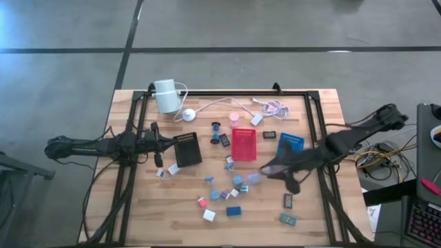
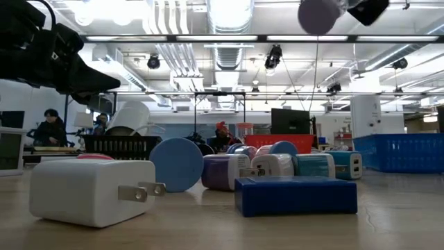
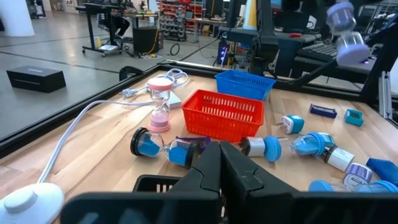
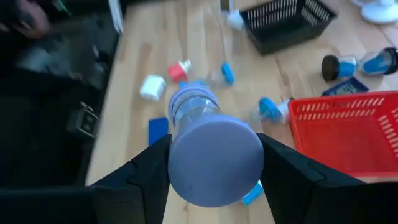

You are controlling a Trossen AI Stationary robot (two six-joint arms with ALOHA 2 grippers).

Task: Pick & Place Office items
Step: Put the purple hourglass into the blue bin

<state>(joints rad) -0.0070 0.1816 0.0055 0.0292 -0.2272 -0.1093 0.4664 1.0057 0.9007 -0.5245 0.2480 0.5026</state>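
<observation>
The right end effector [image 4: 214,180] grips a purple-capped hourglass [image 4: 208,149] above the desk [image 1: 324,227], by one end between both fingers; it looks light, smooth, probably fragile, so squeeze gently.

The right gripper [image 4: 214,163] holds a pale purple cylinder with a clear ribbed neck [image 4: 208,152], its 2 dark fingers [image 4: 146,171] pressed on either side of the round end. Beyond the gripper on the light wooden table [image 4: 149,43] lie a red plastic mesh tray [image 4: 348,130], a black mesh tray [image 4: 289,22], a white block [image 4: 151,88] and a flat blue block [image 4: 158,130].
</observation>
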